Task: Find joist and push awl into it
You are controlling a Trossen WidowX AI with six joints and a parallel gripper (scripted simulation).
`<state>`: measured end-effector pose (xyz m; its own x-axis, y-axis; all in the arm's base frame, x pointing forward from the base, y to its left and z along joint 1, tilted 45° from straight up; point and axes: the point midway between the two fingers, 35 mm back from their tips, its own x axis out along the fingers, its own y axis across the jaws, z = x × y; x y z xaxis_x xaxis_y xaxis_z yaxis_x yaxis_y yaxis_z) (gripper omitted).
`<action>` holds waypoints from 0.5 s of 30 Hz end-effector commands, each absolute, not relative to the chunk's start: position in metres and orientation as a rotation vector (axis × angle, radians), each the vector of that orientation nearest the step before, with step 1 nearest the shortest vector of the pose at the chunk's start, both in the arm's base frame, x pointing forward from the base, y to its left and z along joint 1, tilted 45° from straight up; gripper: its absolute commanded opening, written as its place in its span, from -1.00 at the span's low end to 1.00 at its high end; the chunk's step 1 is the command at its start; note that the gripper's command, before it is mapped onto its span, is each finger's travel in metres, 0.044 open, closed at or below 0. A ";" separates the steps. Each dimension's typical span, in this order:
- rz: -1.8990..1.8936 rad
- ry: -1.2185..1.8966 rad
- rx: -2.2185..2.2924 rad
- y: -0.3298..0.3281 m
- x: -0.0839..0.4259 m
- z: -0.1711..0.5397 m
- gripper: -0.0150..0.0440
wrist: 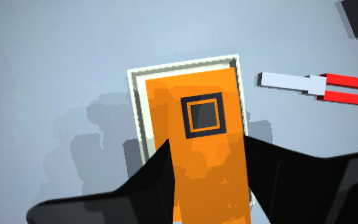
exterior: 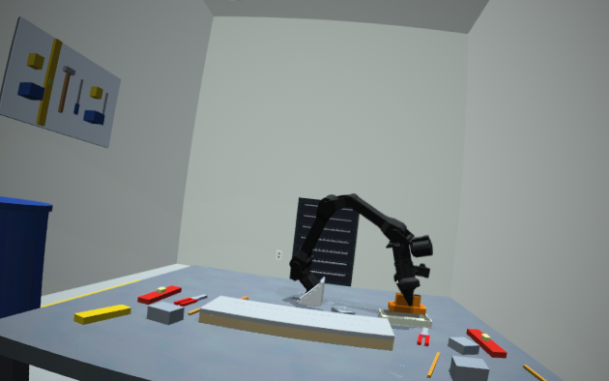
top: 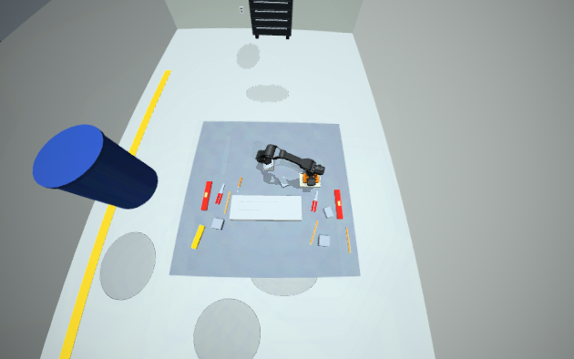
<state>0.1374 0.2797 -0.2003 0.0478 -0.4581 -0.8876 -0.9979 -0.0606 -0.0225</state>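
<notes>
My gripper (top: 312,179) (exterior: 409,301) (wrist: 199,139) is shut on the orange stud finder (exterior: 404,308) (wrist: 200,190), which is upright. The stud finder is low at the pale tray (top: 316,186) (exterior: 403,320) (wrist: 180,64), with its front end inside the rim in the wrist view. Whether it rests on the tray floor cannot be told. The white floor panel (top: 266,208) (exterior: 295,316) lies in front of the arm and left of the tray in the exterior view. A small orange-handled tool (top: 240,182), probably the awl, lies behind the panel's left end. No joist shows.
Red-handled pliers (top: 314,202) (exterior: 423,337) (wrist: 350,90) lie beside the tray. Grey blocks (top: 328,212) (exterior: 469,368), a red level (top: 338,204) (exterior: 486,342) and pencils (top: 314,232) lie right of the panel. A pale triangular bracket (exterior: 314,295) stands by the arm's base. More tools lie left.
</notes>
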 end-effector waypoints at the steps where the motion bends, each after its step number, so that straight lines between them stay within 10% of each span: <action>1: 0.958 1.497 -1.619 0.273 0.137 -0.206 -0.49; 15: 0.957 1.497 -1.620 0.259 0.138 -0.219 -0.49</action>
